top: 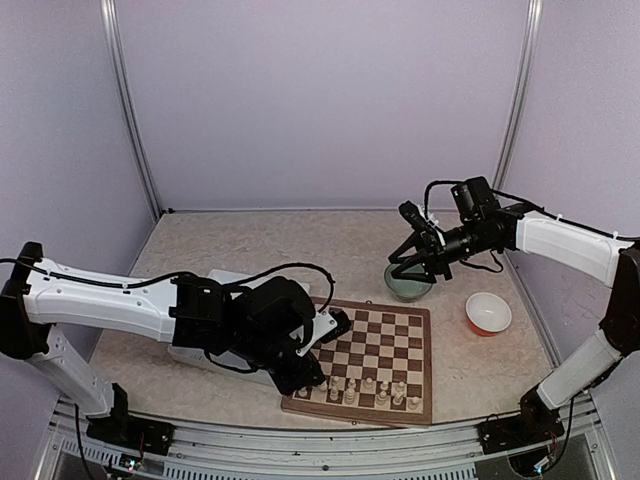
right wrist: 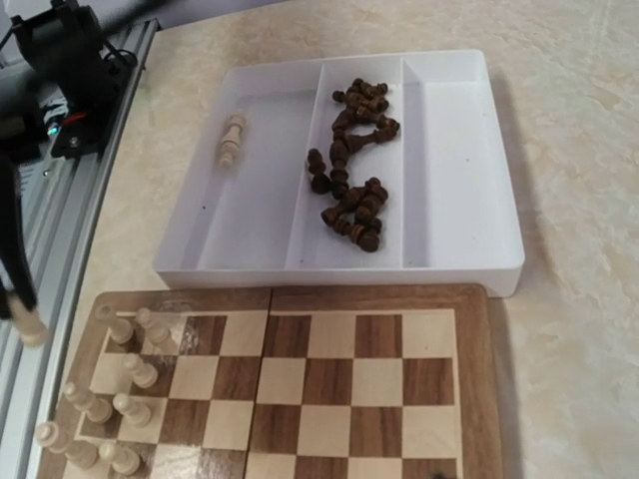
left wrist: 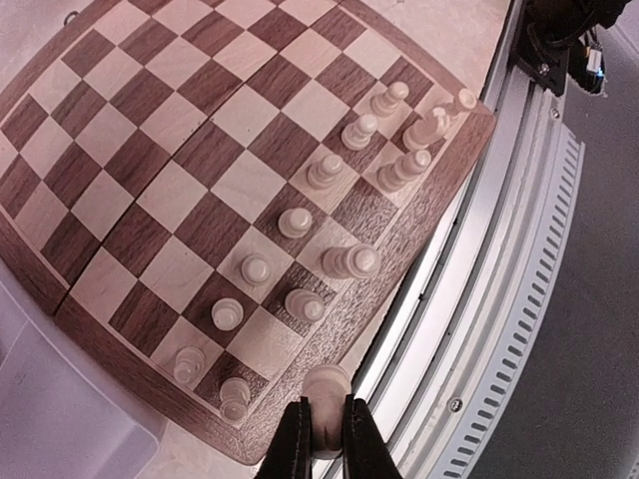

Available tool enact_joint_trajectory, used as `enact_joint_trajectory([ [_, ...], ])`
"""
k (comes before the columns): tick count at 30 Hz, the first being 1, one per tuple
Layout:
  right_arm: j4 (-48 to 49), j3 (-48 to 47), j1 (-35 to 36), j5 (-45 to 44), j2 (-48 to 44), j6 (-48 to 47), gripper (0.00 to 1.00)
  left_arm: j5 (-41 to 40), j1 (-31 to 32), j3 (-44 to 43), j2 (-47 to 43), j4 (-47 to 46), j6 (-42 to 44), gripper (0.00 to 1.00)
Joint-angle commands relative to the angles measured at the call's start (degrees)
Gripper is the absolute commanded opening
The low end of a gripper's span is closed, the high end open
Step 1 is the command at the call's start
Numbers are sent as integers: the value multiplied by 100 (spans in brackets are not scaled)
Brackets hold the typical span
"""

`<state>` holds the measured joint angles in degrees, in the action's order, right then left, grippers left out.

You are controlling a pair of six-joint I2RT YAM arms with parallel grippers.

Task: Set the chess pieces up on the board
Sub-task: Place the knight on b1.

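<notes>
Chess pieces [left wrist: 324, 170] line the near edge of the board [left wrist: 180, 190], so our left end effector [left wrist: 325, 439] pinches another white piece [left wrist: 325, 384] beside them.

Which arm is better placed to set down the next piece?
Left: the left gripper holds a white chess piece over the board edge, while the right gripper hangs off by the green bowl.
</notes>
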<state>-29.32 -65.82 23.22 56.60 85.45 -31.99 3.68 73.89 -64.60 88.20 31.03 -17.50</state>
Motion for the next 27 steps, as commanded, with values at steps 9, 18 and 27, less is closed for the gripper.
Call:
enact_joint_trajectory([
  [9,-93,-1,-20,-44,-135,-105,47,-79,52,-113,698,-56,110,3],
  [18,-129,1,-20,-35,-134,-153,47,-259,48,-166,982,-90,114,6],
  [27,-160,12,-19,-9,-125,-175,48,-285,47,-189,1102,-43,107,15],
])
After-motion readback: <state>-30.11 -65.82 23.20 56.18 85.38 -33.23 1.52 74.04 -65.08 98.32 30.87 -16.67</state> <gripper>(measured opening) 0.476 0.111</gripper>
